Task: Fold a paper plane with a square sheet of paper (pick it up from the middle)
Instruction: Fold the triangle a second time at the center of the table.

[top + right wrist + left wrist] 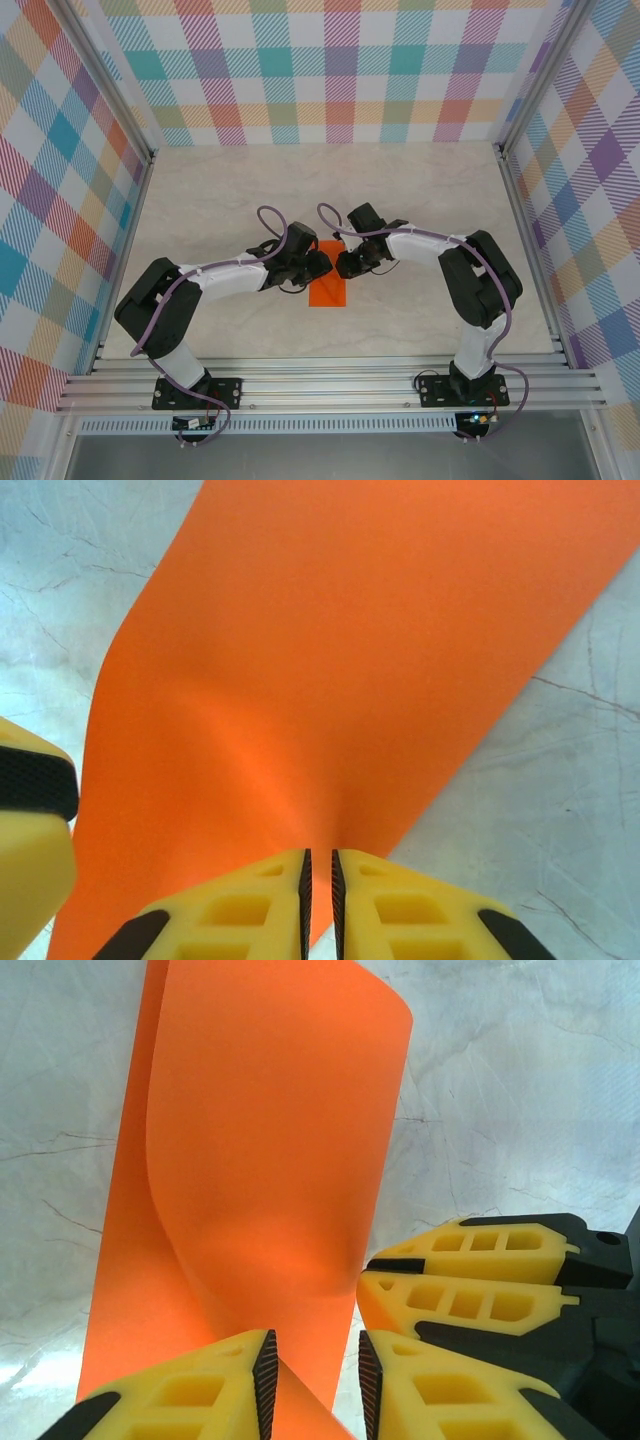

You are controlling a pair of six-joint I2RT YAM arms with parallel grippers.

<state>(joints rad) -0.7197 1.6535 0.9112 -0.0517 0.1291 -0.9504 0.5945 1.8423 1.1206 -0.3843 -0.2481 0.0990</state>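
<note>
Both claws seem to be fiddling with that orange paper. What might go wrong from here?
1. The right gripper pinches only a narrow bit of the orange sheet at its edge; a tug might tear it or let it slip free.
2. The sheet is bowed over in a loose curl, not pressed flat, so the fold may spring open or land crooked.
3. The left gripper, jaws apart around the paper, sits right beside the right one's fingers; they might bump.

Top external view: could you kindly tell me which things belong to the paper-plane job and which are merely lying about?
Job: orange paper sheet, left arm, right arm.
Merely there: table, checked walls, aluminium frame.
</note>
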